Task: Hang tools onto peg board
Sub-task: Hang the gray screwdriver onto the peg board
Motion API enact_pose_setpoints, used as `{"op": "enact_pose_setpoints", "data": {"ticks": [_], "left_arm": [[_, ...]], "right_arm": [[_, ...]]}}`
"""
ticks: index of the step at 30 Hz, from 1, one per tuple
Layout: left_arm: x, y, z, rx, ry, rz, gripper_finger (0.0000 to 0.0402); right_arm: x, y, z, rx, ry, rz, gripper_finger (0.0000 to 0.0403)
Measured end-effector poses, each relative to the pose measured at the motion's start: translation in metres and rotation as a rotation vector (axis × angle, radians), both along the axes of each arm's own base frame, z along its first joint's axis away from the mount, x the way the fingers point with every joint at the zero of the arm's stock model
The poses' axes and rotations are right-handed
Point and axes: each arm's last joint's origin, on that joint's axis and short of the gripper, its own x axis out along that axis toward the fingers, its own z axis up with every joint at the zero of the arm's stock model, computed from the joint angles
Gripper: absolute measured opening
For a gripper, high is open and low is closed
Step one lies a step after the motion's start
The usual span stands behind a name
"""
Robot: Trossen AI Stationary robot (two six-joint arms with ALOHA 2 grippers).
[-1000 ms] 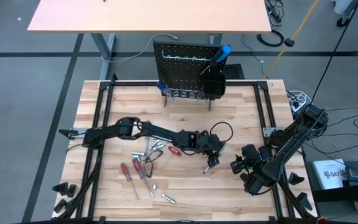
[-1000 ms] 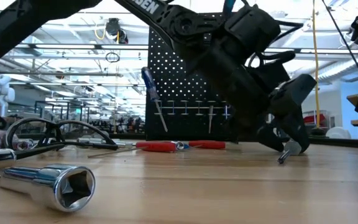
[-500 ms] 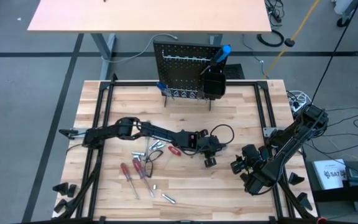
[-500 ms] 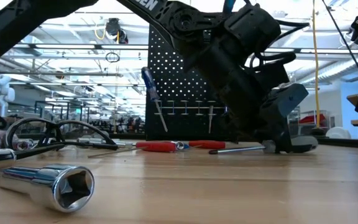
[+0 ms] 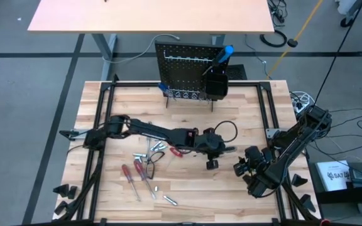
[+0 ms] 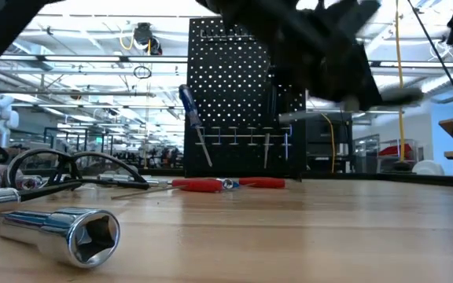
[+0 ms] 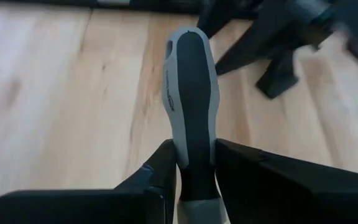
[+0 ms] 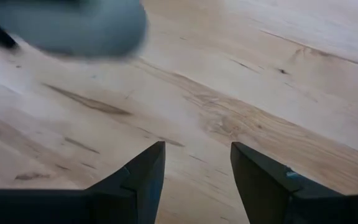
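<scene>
My left gripper (image 5: pixel 213 149) (image 7: pixel 194 155) hangs above the table's middle, shut on a grey-and-black-handled screwdriver (image 7: pixel 190 81). In the low view its thin shaft (image 6: pixel 313 116) shows level and blurred in front of the peg board (image 6: pixel 234 94). The peg board (image 5: pixel 190 72) stands upright at the far edge, with a blue-handled screwdriver (image 5: pixel 225 53) in its black bin. Red pliers (image 5: pixel 176 150) and red screwdrivers (image 5: pixel 131 174) lie on the table. My right gripper (image 5: pixel 241 166) (image 8: pixel 197 155) waits open, low over bare wood. My left gripper pinches the screwdriver's handle (image 7: pixel 194 127) between its two fingers, on the handle's two sides toward the shaft end. The handle runs along the fingers, with its butt end (image 7: pixel 188 37) sticking out past the fingertips. The tool is lifted clear of the table, roughly level.
A chrome socket (image 6: pixel 69 232) lies close to the near edge, and black-framed glasses (image 6: pixel 69 169) and a cable loop (image 5: pixel 225 133) lie nearby. Small metal bits (image 5: pixel 168 199) are scattered at the near left. A black frame (image 5: pixel 105 125) borders the table top.
My left gripper has shut on the grey-handled screwdriver, which first lay flat on the table. It has then risen with the tool, rolling its wrist somewhat. The screwdriver now hangs clear of the table.
</scene>
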Motion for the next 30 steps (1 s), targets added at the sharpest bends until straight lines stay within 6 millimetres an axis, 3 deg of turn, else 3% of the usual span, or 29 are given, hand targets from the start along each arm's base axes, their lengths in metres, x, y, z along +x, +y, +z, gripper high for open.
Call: {"op": "enact_pose_setpoints", "data": {"ticks": [6, 10, 15, 22, 30], "left_arm": [[-0.026, -0.008, 0.058, 0.049, -0.054, -0.062, 0.0086], [-0.053, -0.012, 0.074, 0.076, -0.072, -0.059, 0.0086], [-0.097, -0.012, 0.095, 0.032, -0.242, -0.017, 0.0086], [-0.158, -0.009, 0.095, -0.114, -0.560, 0.059, 0.0086], [-0.196, -0.007, 0.062, -0.218, -1.036, -0.024, 0.0086]], "right_arm": [[-0.001, 0.013, 0.018, -0.033, -0.070, 0.073, 0.0176], [-0.001, 0.024, 0.030, -0.086, -0.147, 0.186, 0.0176], [0.002, 0.034, 0.036, -0.190, -0.275, 0.335, 0.0176], [0.014, 0.035, 0.044, -0.449, -0.476, 0.410, 0.0176], [0.056, 0.030, 0.050, -0.521, -0.520, 0.342, 0.0176]]}}
